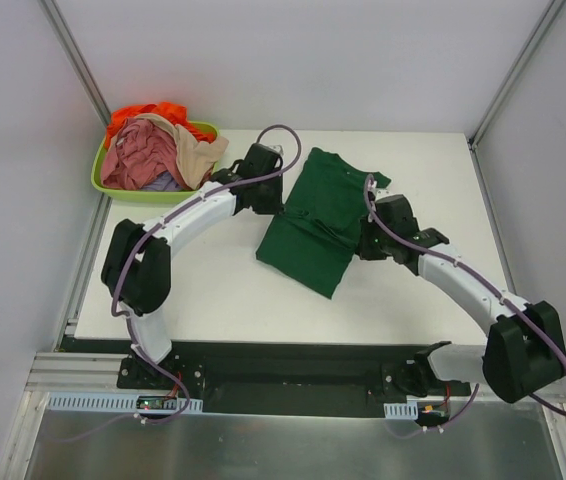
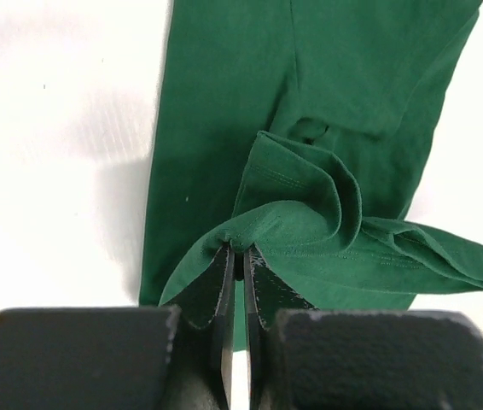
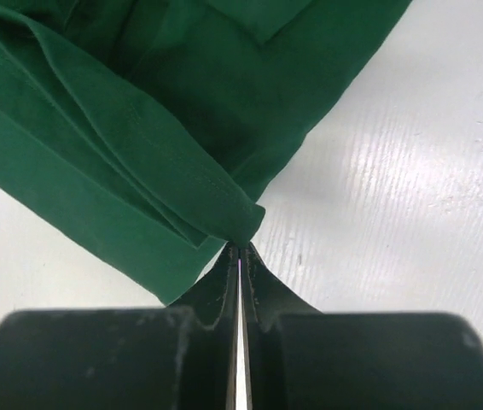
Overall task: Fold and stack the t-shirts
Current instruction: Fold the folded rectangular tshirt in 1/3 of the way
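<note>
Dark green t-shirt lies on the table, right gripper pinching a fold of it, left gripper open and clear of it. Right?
No. The left gripper is shut on a fold of the dark green t-shirt, as the left wrist view shows. The rest holds: the shirt lies on the table and the right gripper pinches a fold.
</note>
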`<state>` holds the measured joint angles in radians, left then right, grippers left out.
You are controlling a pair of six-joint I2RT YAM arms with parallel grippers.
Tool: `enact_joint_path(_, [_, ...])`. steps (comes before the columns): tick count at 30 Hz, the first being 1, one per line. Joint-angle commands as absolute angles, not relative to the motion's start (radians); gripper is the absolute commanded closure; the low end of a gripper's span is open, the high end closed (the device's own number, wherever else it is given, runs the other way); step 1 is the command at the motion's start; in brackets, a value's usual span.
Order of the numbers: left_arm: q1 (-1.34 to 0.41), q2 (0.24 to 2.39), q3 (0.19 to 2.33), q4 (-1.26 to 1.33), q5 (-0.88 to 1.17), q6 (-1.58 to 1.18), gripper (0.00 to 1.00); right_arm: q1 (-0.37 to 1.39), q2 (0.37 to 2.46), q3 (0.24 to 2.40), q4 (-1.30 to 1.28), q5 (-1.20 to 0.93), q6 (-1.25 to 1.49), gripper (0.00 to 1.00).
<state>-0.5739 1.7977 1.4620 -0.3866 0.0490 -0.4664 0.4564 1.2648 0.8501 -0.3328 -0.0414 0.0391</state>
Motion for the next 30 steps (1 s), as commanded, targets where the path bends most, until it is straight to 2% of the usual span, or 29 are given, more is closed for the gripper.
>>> enact_joint_path(1, [-0.558,1.862,1.555,-0.373,0.067,-0.417,1.00,0.419,1.301,0.897,-0.285,-0.058,0.014,1.00])
enact_joint_path(7, [-0.526,1.957,1.623,-0.373,0.104,-0.429,1.00,0.361,1.402,0.929,-0.250,-0.097,0.008,0.99])
enact_joint_path(11, [-0.505,2.022,1.664,-0.374,0.170,-0.413,0.99,0.345,1.486,0.965,-0.227,-0.078,0.008,0.93])
enact_joint_path(13, [-0.500,2.071,1.698,-0.374,0.193,-0.405,0.94,0.336,1.528,0.983,-0.210,-0.061,0.008,0.90])
enact_joint_path(14, [-0.494,2.086,1.715,-0.376,0.221,-0.406,0.90,0.331,1.549,0.995,-0.210,-0.045,0.009,0.86])
enact_joint_path(16, [-0.485,2.106,1.732,-0.374,0.265,-0.410,0.75,0.327,1.566,1.017,-0.216,-0.029,0.008,0.78])
enact_joint_path(17, [-0.482,2.106,1.730,-0.374,0.273,-0.413,0.53,0.325,1.566,1.025,-0.221,-0.017,0.008,0.73])
enact_joint_path(18, [-0.477,2.100,1.727,-0.374,0.278,-0.416,0.32,0.325,1.560,1.032,-0.230,-0.017,0.008,0.60])
enact_joint_path(20, [-0.474,2.065,1.698,-0.376,0.293,-0.417,0.01,0.327,1.520,1.025,-0.236,-0.046,0.011,0.43])
enact_joint_path(21, [-0.474,2.039,1.678,-0.374,0.293,-0.419,0.01,0.330,1.496,1.014,-0.230,-0.078,0.014,0.38])
enact_joint_path(24, [-0.474,1.936,1.580,-0.370,0.276,-0.439,0.01,0.359,1.405,0.962,-0.201,-0.173,0.020,0.01])
enact_joint_path(25, [-0.474,1.896,1.537,-0.361,0.276,-0.445,0.01,0.377,1.387,0.944,-0.198,-0.193,0.024,0.03])
enact_joint_path(30, [-0.476,1.755,1.335,-0.266,0.382,-0.486,0.01,0.481,1.330,0.893,-0.178,-0.247,0.072,0.04])
